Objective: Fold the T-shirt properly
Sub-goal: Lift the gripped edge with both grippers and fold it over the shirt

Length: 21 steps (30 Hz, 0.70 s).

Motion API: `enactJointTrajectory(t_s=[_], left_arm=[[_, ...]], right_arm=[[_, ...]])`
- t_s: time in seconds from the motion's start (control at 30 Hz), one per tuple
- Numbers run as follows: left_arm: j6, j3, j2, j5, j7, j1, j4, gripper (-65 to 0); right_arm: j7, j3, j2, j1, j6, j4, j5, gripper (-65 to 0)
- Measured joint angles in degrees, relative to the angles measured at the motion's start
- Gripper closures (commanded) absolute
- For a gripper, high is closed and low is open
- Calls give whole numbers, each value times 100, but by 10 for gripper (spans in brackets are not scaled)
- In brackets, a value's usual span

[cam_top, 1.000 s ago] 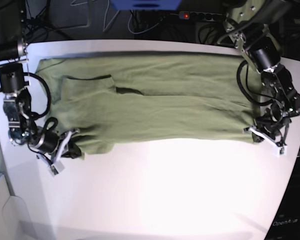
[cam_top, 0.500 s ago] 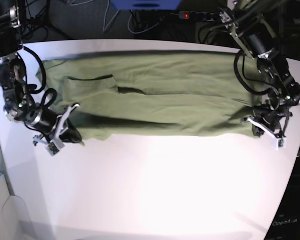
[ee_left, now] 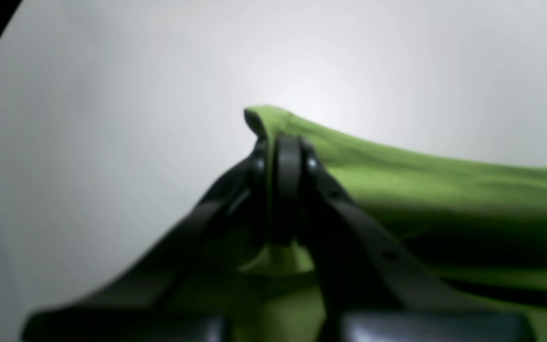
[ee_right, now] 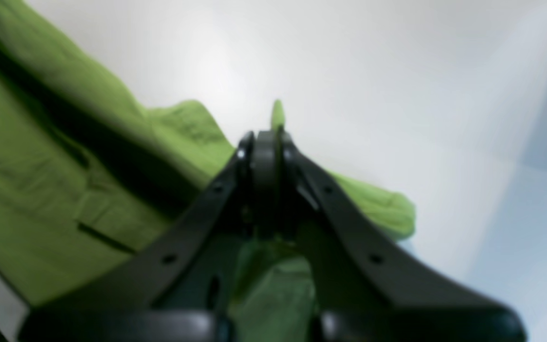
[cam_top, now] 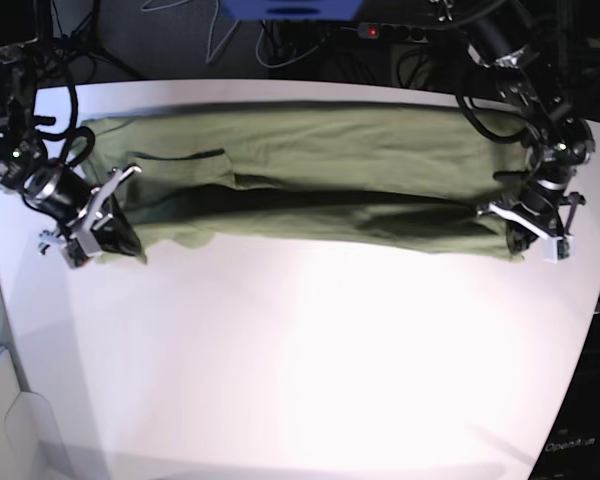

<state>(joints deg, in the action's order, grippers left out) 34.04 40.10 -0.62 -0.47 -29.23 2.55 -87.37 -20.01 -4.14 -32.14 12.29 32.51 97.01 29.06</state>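
Two near corners of the T-shirt (cam_top: 310, 180) are pinched: one by the left gripper (cam_top: 525, 232), one by the right gripper (cam_top: 105, 235). For an even fold, both are best carried level toward the table's (cam_top: 310, 380) far edge.

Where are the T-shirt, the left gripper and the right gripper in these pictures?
T-shirt (cam_top: 330, 165): base view, middle of the green cloth.
Left gripper (ee_left: 283, 142): left wrist view, closed fingertips pinching the cloth edge.
Right gripper (ee_right: 265, 137): right wrist view, closed fingertips pinching a cloth fold.
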Motion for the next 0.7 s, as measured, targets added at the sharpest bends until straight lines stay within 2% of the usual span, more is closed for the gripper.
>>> enactJointTrajectory(t_s=[0.1, 0.23, 0.47, 0.63, 0.7], left_arm=[[2, 11, 0, 0, 236, 164, 0, -16], [2, 20, 4, 7, 284, 339, -55, -16], [2, 17, 179, 13, 317, 645, -885, -16], [17, -9, 190, 17, 754, 901, -1049, -16], [15, 7, 190, 20, 1093, 988, -1010, -16]], right_arm=[[2, 125, -7, 227, -13, 299, -2, -7], [24, 310, -7, 621, 0, 605, -4, -7], [48, 361, -7, 966, -13, 837, 2, -7], [55, 378, 92, 1117, -2, 835, 2, -7], [107, 461, 127, 1200, -4, 839, 2, -7]])
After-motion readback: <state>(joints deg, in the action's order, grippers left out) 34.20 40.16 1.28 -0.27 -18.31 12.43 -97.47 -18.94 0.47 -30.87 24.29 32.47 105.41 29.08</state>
